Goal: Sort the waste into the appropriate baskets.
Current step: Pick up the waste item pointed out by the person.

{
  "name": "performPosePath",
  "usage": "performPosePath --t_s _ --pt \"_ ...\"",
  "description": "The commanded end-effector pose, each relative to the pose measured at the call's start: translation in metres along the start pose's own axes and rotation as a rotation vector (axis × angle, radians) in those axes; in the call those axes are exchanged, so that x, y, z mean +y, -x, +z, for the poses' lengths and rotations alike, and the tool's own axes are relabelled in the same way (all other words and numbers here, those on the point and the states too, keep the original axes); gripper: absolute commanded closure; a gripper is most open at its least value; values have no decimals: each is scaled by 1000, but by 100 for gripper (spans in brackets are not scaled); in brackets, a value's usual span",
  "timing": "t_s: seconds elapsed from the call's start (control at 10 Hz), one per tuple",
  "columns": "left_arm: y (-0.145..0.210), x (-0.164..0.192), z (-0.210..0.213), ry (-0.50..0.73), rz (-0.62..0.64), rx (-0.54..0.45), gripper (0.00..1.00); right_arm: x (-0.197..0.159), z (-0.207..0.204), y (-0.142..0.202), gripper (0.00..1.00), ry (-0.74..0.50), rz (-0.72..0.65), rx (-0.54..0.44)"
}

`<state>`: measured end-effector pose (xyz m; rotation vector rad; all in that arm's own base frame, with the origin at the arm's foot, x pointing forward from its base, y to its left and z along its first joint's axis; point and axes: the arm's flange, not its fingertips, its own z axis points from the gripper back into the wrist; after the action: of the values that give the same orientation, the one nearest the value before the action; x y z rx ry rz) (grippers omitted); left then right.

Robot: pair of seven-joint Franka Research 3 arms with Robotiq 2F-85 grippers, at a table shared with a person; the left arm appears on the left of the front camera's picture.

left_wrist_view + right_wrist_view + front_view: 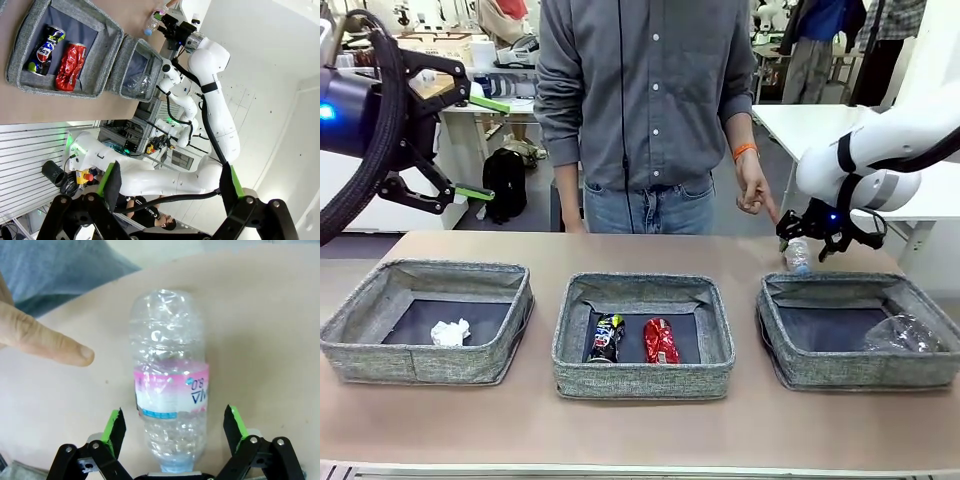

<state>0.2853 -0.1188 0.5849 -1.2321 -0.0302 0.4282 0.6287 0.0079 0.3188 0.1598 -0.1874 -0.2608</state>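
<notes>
A clear labelled water bottle (pixel 170 385) lies on the table behind the right basket (pixel 860 372). My right gripper (pixel 174 432) is open and straddles it, with a gap between each green pad and the bottle; in the front view that gripper (pixel 810 238) hangs just over the bottle (pixel 798 257). The person's hand (pixel 755 195) points down at it. The middle basket (pixel 640 380) holds a dark can (pixel 607 337) and a crushed red can (pixel 660 341). A paper ball (pixel 450 332) lies in the left basket (pixel 420 365). A clear cup (pixel 900 335) rests in the right basket. My left gripper (pixel 485 148) is raised at the far left, open and empty.
The person stands at the far edge behind the middle basket. A white table (pixel 810 125) is behind my right arm. Bare tabletop (pixel 520 425) runs in front of the baskets and between them.
</notes>
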Motion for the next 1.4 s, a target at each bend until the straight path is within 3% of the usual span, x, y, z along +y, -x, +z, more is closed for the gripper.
performPosePath --t_s 0.0,0.2,0.3,0.4,0.5,0.6,0.7,1.3 --pt "1 0 -1 6 -7 -4 0 4 -1 -9 0 -22 27 -18" --pt "1 0 -1 6 -7 -4 0 6 -2 -7 0 -16 37 4" --pt "1 0 -1 6 -7 -4 0 7 -4 -5 60 -13 40 17" --pt "1 0 -1 6 -7 -4 0 8 -5 -5 60 -17 35 20" --pt "1 0 -1 6 -7 -4 0 9 -4 -4 100 0 37 12" --pt "1 0 -1 6 -7 -4 0 10 -4 -2 64 -6 39 14" --pt "1 0 -1 6 -7 -4 0 10 -5 -2 100 2 35 8" --pt "1 0 -1 6 -7 -4 0 2 -3 -3 100 13 -32 -6"
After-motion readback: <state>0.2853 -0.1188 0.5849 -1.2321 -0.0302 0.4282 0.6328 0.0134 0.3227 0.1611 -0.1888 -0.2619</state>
